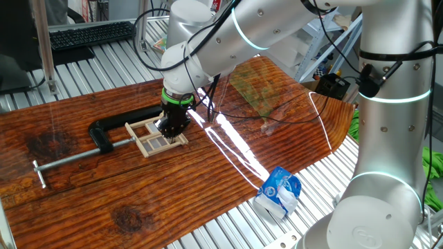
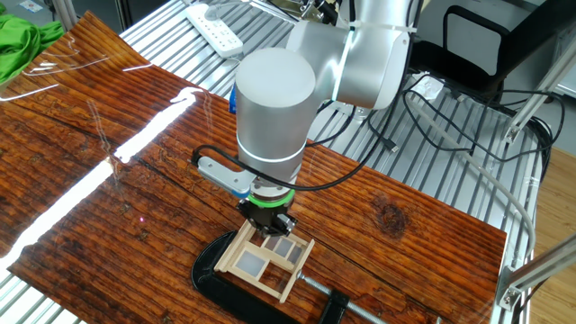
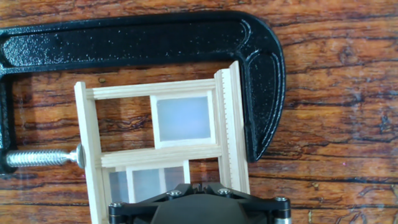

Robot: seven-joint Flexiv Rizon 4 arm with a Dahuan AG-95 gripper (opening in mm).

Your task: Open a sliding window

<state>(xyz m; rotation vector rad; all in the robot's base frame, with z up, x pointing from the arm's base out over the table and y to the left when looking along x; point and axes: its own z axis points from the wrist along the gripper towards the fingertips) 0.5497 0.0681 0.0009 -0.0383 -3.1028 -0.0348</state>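
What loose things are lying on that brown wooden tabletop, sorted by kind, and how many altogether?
Pale light-wood model sliding windows: 1
Black metal C-shaped bar clamps: 1
Crumpled blue-and-white packets, at the tabletop's edge: 1
Total: 3

The robot's black tool sits right over the window, and the clamp grips the window's frame.

Tool fingertips hidden; sliding window cropped below.

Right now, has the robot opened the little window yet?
Partly, it seems. The sliding window is already pinned flat by the black clamp, and one top pane shows bare table. The gripper is down on the frame; its grip is hidden. More sliding may remain.
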